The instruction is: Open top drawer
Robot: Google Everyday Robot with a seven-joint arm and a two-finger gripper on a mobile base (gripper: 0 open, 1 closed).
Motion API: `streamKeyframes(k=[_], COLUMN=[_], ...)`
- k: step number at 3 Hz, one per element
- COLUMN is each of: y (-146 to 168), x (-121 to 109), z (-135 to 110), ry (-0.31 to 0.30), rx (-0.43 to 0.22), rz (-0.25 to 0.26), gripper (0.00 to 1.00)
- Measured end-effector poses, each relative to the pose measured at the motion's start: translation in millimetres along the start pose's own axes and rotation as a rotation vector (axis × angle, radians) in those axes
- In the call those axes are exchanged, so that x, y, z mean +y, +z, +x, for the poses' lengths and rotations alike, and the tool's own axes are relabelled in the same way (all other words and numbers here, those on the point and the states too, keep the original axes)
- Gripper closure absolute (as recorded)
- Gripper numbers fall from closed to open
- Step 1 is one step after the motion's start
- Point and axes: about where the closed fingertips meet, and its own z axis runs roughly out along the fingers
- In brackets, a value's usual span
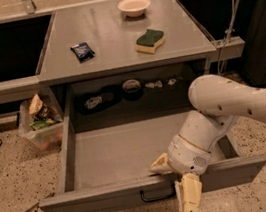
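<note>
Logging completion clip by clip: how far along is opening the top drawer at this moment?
Nearly done, it seems: the top drawer stands pulled well out, its deep grey inside exposed. In hand: the gripper sits at the drawer's front panel, just right of the black handle. Left: probably only finishing the pull and drawing the arm away from the front; how much further the drawer could slide out cannot be told from this view.

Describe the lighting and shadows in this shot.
In the camera view, the tabletop is evenly lit, no glare; the top drawer has a dimmer floor, and the recess behind it sits in deep shadow; the gripper, hanging at the drawer front right of the handle, is pale and well lit.
</note>
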Motion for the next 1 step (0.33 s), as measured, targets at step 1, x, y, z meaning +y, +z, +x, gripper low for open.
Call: streamKeyframes(k=[1], y=[0.0], x=[0.0], z=[0.0], ry=[0.000], rx=[0.000], rz=[0.000], gripper=[0.00])
